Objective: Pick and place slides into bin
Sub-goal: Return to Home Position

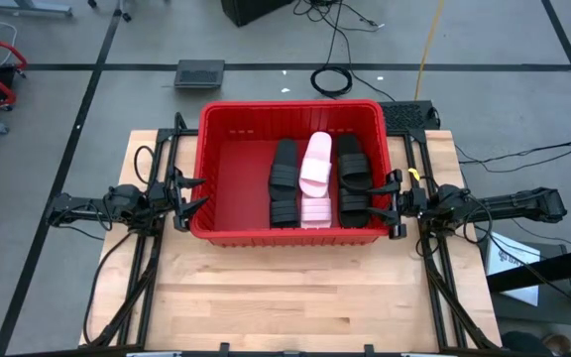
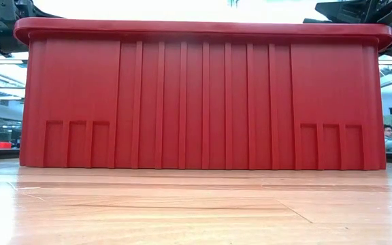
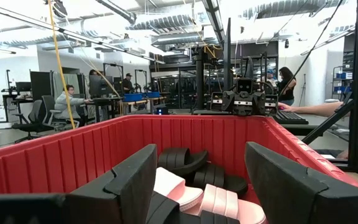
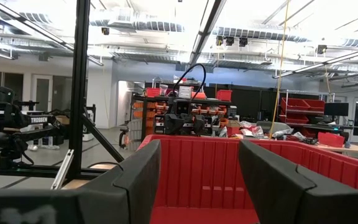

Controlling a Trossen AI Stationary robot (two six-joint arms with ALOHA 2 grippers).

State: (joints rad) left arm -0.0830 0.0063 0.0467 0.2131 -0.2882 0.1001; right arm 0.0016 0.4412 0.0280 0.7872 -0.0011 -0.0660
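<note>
The red bin (image 1: 228,164) stands on the wooden table and fills the low view (image 2: 203,102). Inside it, toward its right half, lie black slides (image 1: 284,178), pale pink slides (image 1: 315,169) and more black slides (image 1: 353,178), piled in three rows. They also show in the left wrist view (image 3: 191,180). My left gripper (image 1: 188,194) is open and empty just outside the bin's left wall. My right gripper (image 1: 397,203) is open and empty, its fingers reaching over the bin's right wall.
The bin's left half (image 1: 236,178) has a bare floor. The near part of the wooden table (image 1: 285,297) lies in front of the bin. Arm frames and cables (image 1: 137,268) run along both table sides. People sit and stand at desks (image 3: 67,102) in the room behind.
</note>
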